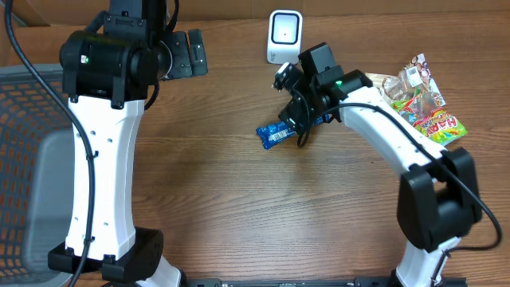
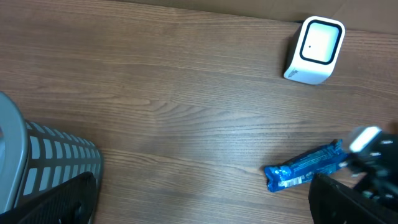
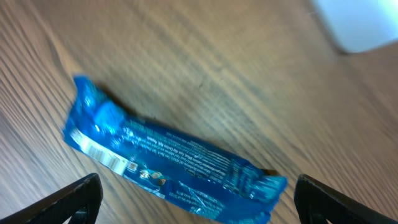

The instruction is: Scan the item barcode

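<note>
Well, right pincer hangs wide open over the blue snack bar, gripping nothing.
Bar lies flat on the table, near the white scanner, probably parked within its reach. Wrist cam shows what looks like a barcode strip facing up; overhead, the arm hides its middle.

1. Setting: a robot test bench, laid out like a shop checkout.
2. Bench evidence: a left arm and a right arm, both white and black, stand at the near edge of a wood-grain tabletop.
3. Checkout evidence: a scanner at the far edge, a snack bar just before it, candy bags near the right edge, and a mesh basket at the left edge.
</note>
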Action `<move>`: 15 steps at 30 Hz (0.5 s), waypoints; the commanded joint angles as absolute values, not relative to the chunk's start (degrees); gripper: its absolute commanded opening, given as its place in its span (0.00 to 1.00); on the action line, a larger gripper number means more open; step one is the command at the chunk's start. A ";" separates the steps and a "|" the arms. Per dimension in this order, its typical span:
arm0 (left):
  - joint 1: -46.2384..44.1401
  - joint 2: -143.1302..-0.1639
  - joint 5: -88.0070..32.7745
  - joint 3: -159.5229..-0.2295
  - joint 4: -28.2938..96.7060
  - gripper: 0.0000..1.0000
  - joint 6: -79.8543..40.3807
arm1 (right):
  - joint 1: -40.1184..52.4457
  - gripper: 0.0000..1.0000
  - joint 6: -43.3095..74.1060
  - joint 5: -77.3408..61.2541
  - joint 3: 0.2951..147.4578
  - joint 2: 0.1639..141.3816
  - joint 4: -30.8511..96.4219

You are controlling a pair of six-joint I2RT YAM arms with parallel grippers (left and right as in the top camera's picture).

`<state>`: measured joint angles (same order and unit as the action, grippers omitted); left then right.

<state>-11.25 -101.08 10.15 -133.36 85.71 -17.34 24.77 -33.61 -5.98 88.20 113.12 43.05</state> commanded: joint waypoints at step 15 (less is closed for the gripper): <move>-11.27 -101.14 10.92 -133.27 85.47 1.00 -16.27 | 23.49 0.69 -43.59 -13.50 89.21 123.37 43.33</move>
<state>-11.25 -101.08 10.15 -133.36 85.71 -17.34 23.66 -45.65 -11.51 88.20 121.82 42.61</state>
